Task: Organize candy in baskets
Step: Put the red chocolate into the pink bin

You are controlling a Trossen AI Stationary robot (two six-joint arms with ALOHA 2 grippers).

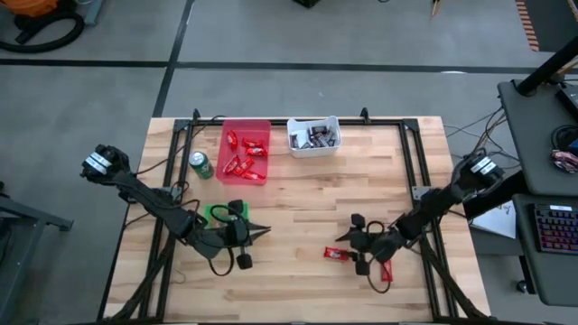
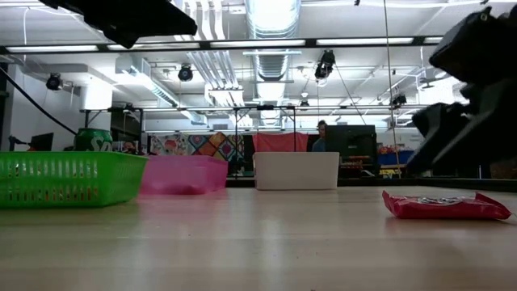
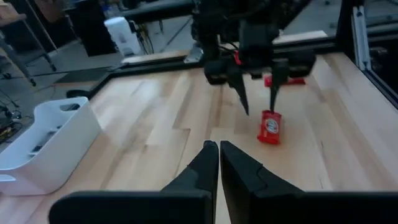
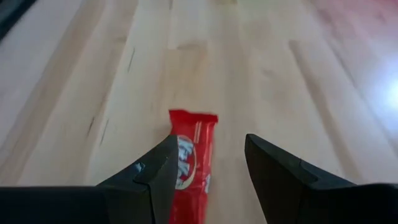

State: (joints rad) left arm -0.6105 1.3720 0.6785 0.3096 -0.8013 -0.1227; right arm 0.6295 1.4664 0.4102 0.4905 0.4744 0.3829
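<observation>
A red-wrapped candy bar (image 4: 194, 149) lies flat on the table near its near right part, also seen as candy bar (image 1: 337, 255) and candy bar (image 2: 447, 206). My right gripper (image 4: 208, 142) is open and hovers just above it, one finger on either side, touching nothing. A second red candy (image 1: 386, 270) lies under the right arm. The red basket (image 1: 246, 150) holds red candies and the white basket (image 1: 313, 136) holds dark and silver bars. My left gripper (image 1: 262, 232) is shut and waits by the green basket (image 1: 219, 214).
A green soda can (image 1: 200, 165) stands left of the red basket. All baskets sit in the table's far and left part. Bare wood stretches between the two grippers. A black frame rail (image 1: 417, 162) runs along the table's right side.
</observation>
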